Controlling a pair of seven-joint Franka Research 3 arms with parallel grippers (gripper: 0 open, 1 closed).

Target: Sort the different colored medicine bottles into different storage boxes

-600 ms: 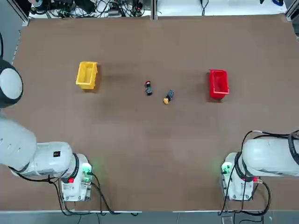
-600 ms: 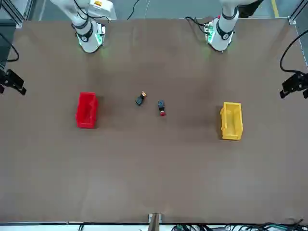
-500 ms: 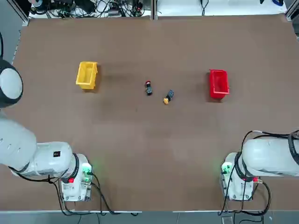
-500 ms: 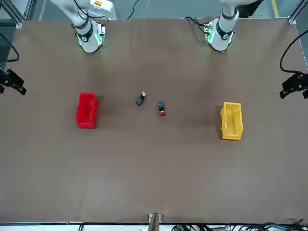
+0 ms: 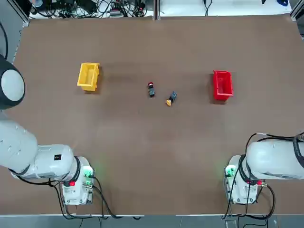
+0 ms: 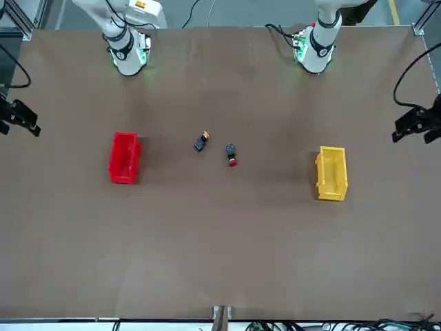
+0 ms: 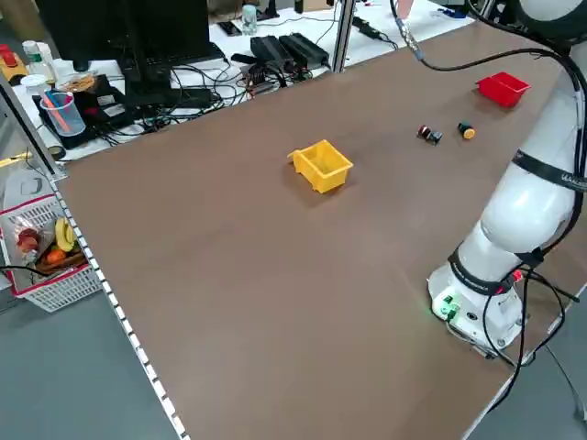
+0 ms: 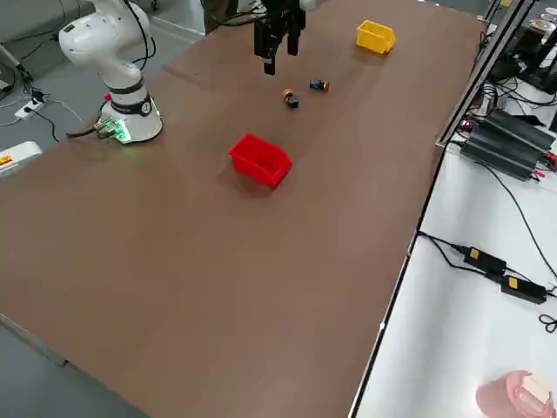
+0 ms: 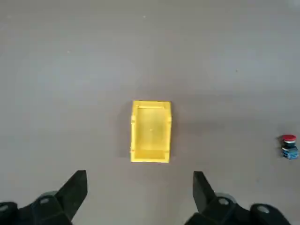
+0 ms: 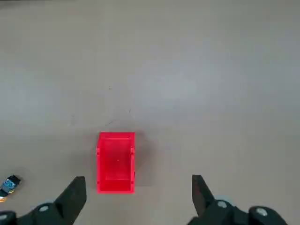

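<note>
The left gripper (image 9: 138, 194) is held high above the table with its fingers (image 9: 75, 187) spread wide and nothing grasped; the yellow storage box (image 9: 151, 131) lies directly beneath it. The right gripper (image 10: 136, 197) is likewise raised, jaws fully parted and empty, over the red storage box (image 10: 116, 162). Both boxes are set well apart on the brown table (image 5: 152, 156). Between them, near the table's middle, the red-capped push-button switch and the yellow-capped push-button switch are found lying on their sides, close together but not touching.
</note>
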